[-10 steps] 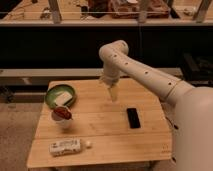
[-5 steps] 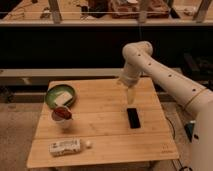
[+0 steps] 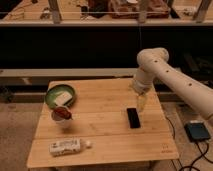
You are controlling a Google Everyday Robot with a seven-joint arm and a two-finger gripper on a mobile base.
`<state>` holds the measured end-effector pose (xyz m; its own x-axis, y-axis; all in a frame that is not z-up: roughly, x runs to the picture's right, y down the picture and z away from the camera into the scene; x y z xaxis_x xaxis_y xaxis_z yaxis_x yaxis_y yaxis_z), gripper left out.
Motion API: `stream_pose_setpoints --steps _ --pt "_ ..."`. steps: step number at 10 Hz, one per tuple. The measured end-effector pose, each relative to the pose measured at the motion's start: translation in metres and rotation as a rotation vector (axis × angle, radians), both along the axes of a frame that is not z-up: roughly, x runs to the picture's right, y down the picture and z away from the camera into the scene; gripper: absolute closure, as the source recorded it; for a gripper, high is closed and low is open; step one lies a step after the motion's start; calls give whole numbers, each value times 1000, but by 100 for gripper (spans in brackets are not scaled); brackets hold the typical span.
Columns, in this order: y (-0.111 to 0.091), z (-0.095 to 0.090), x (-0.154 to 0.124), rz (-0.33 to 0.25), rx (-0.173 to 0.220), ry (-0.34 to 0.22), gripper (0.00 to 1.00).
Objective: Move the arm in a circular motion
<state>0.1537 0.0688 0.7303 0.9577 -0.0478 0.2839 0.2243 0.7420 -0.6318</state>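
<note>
The gripper [image 3: 141,102] hung well above the right side of the table [image 3: 100,150], its pale yellowish fingers spread and holding nothing, high above and beside a dark flat phone-like slab [image 3: 133,117]. A sweep made at that height would, I judged, pass well clear above the slab; a wider circle might pass over the cup [image 3: 61,115] or green bowl [image 3: 60,96] at the left. The arm [image 3: 170,82] looked glossy white, thick and tubular, dotted with small dark marks, bent at a rounded elbow and reaching in from the right.
</note>
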Motion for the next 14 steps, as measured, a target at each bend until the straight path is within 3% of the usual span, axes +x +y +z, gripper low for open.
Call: stream_pose_setpoints --steps 3,6,9,10,12,14 --pt "47 -41 0 -3 6 -8 20" --pt "65 -58 -41 -63 42 -42 20" --pt "60 -55 -99 -152 89 -93 20" --pt "58 -54 -130 -194 108 -122 20" --pt "48 -45 -155 -245 137 -152 20" --pt "18 -20 -171 -316 173 -194 20"
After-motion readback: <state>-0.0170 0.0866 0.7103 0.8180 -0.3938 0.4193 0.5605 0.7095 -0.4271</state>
